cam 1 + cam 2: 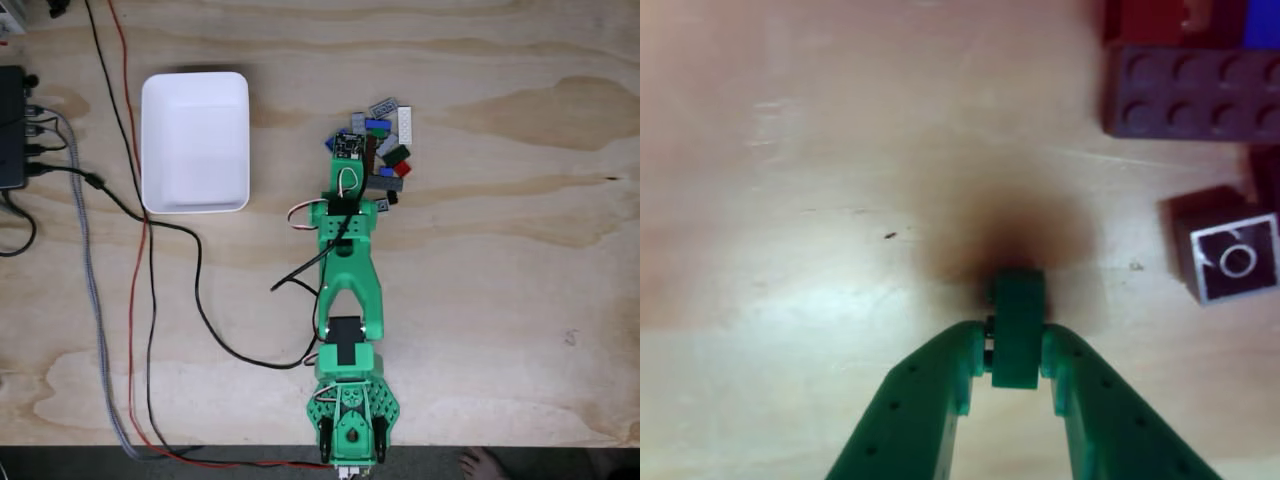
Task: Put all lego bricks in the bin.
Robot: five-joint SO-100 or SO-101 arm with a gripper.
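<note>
Far to the left of the gripper (348, 146) in the fixed view, and slightly above it, sits the bin (195, 88), its long axis running up and down the picture; it looks empty from here. Between bin and gripper lies bare surface (500, 300). In the other view the gripper (1017, 352) is closed on a small green brick (1018, 325), held upright between the jaws over a dark shadow on the wood, so it seems lifted slightly, though I cannot be sure. Just right of the gripper is the remaining pile of bricks (385, 150), touching one another; a dark studded plate (1190, 92) and a black brick (1230, 255) show nearby. I judge the coming move is a carry leftward to the bin.
</note>
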